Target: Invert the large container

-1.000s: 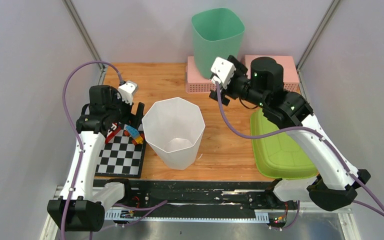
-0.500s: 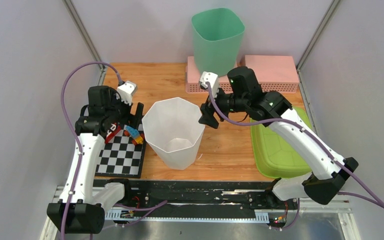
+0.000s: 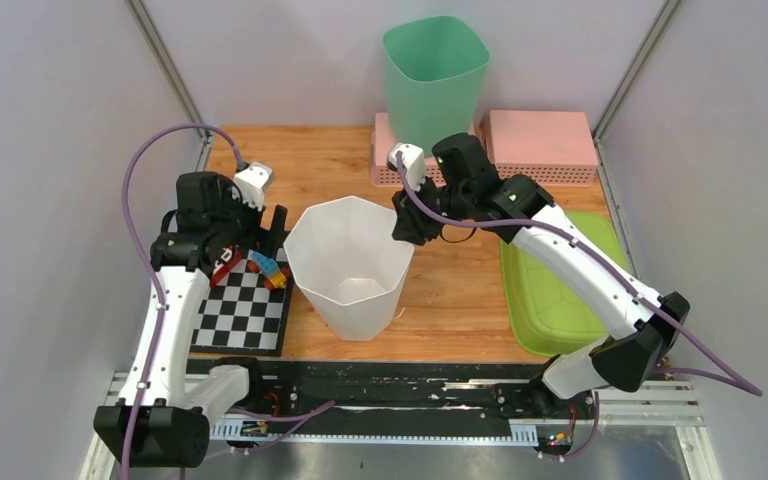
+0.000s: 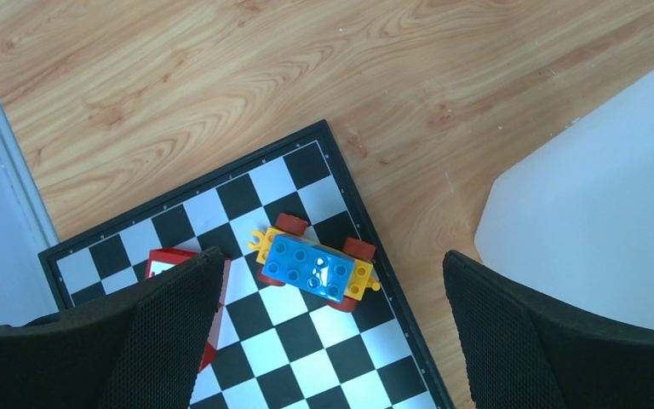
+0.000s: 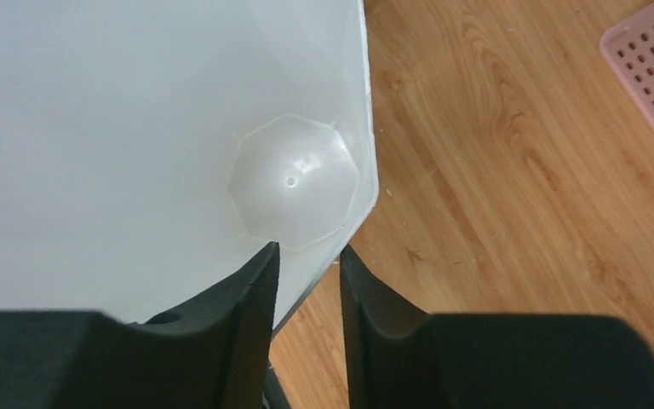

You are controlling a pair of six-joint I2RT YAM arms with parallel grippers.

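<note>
Two robot arms flank a large white container (image 3: 350, 262) standing upright at the middle of the wooden table (image 3: 450, 290). Its open mouth faces up and its base sits on the wood. Its long axis runs vertically, with faceted walls tapering down to a smaller eight-sided bottom.

The right gripper (image 3: 407, 225) has reached the container's right-hand rim and straddles it, one of its fingers (image 5: 251, 290) inside the wall and the other outside. The gap is narrow, but whether the jaws actually press on the plastic cannot be told.

The left gripper (image 4: 332, 260) hangs with its jaws spread wide and holding nothing, above a chessboard (image 4: 298, 349) just left of the container. A blue, yellow and red toy block (image 4: 311, 268) lies on the board.

Behind, a green bin (image 3: 435, 75) stands upright among pink baskets (image 3: 545, 140). A green tray (image 3: 560, 290) lies at the table's right edge.
</note>
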